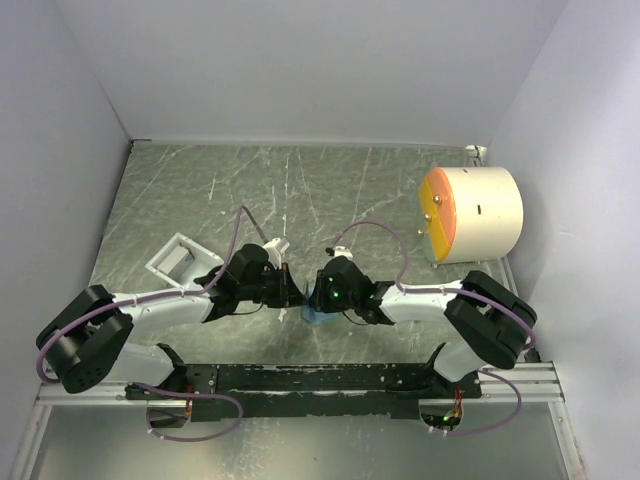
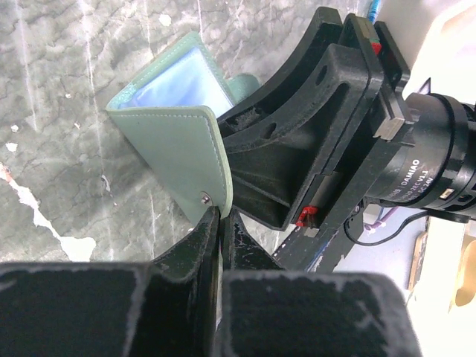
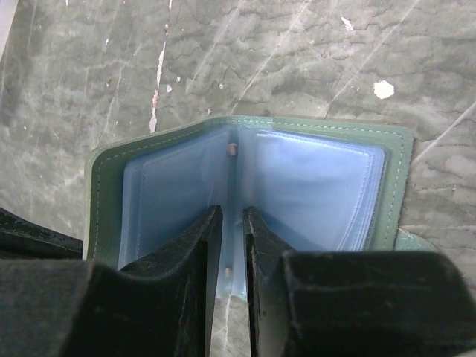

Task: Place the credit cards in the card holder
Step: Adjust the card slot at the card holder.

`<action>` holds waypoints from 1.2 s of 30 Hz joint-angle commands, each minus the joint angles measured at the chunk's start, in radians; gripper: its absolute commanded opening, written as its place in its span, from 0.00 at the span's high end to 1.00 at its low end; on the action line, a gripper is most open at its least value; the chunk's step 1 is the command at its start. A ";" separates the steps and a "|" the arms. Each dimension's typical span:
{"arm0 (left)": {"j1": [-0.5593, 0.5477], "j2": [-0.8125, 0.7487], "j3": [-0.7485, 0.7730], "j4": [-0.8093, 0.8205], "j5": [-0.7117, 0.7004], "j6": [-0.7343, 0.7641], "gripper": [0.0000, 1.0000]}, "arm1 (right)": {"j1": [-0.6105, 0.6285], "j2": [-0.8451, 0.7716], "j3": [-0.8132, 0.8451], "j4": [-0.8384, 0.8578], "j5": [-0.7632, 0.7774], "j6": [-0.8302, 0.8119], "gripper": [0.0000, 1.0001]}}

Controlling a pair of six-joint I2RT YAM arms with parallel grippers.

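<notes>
From above, can make out only a pale blue sliver of the card holder (image 1: pixel 314 316), wedged between the two wrists at mid-counter (image 1: pixel 300 180), toward the near edge. Cannot read either grip from up there. Catches, from that height alone, a white tray (image 1: pixel 160 270) off to the left with something grey in it, and a pale drum (image 1: pixel 485 205) with an orange-and-yellow face far to the right, well apart from the holder.

Through the right wrist, looks straight into the opened holder: light blue lining, clear pockets on both halves, sage-green border all round. Finds the right claw (image 3: pixel 232 223) closed to a narrow gap on the middle fold, a strip of pale blue lining showing between its fingers.

Through the left wrist, gets the outside instead: holder lifted on edge and half open, green cover toward the lens, blue pockets behind. Finds the left claw (image 2: pixel 220 217) clenched, tips pressed together on the lower corner of that cover, right by the small metal snap stud. Shows too, as the other wrist cannot, the right claw's black fingers reaching in against the far side of the holder.
</notes>
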 commanded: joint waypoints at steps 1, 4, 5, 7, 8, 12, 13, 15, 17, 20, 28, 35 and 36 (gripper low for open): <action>-0.003 -0.007 -0.002 0.083 0.076 0.004 0.89 | 0.004 0.035 -0.012 -0.032 -0.014 0.000 0.80; -0.003 -0.004 -0.005 0.093 0.081 0.002 0.87 | 0.003 0.043 -0.008 -0.033 -0.020 -0.001 0.80; -0.002 -0.005 -0.007 0.098 0.083 0.001 0.87 | 0.004 0.045 -0.008 -0.033 -0.021 0.001 0.80; -0.003 -0.008 -0.007 0.098 0.084 0.001 0.88 | 0.003 0.047 -0.013 -0.026 -0.024 0.005 0.80; -0.003 -0.009 -0.009 0.098 0.084 0.003 0.90 | 0.003 0.049 -0.013 -0.023 -0.025 0.007 0.80; -0.003 -0.005 -0.011 0.115 0.097 0.004 0.93 | 0.003 0.060 -0.013 -0.017 -0.035 0.009 0.80; -0.003 -0.002 -0.009 0.115 0.098 0.004 0.93 | 0.004 0.061 -0.012 -0.016 -0.035 0.008 0.80; -0.003 -0.003 0.000 0.096 0.086 0.006 0.93 | 0.003 0.056 -0.007 -0.027 -0.036 0.003 0.80; -0.003 -0.013 0.017 0.041 0.047 0.016 0.93 | 0.002 0.036 0.012 -0.078 -0.018 -0.009 0.77; -0.003 -0.041 0.038 -0.037 -0.001 0.035 0.93 | 0.001 -0.034 0.041 -0.181 0.040 -0.033 0.70; -0.003 -0.042 0.089 -0.157 -0.058 0.055 0.93 | -0.003 -0.182 0.082 -0.294 0.033 -0.097 0.60; -0.003 -0.024 0.092 -0.149 -0.045 0.038 0.93 | -0.001 -0.232 0.041 -0.195 -0.057 -0.050 0.50; -0.002 -0.024 0.092 -0.149 -0.045 0.039 0.93 | 0.000 -0.233 0.036 -0.186 -0.061 -0.045 0.48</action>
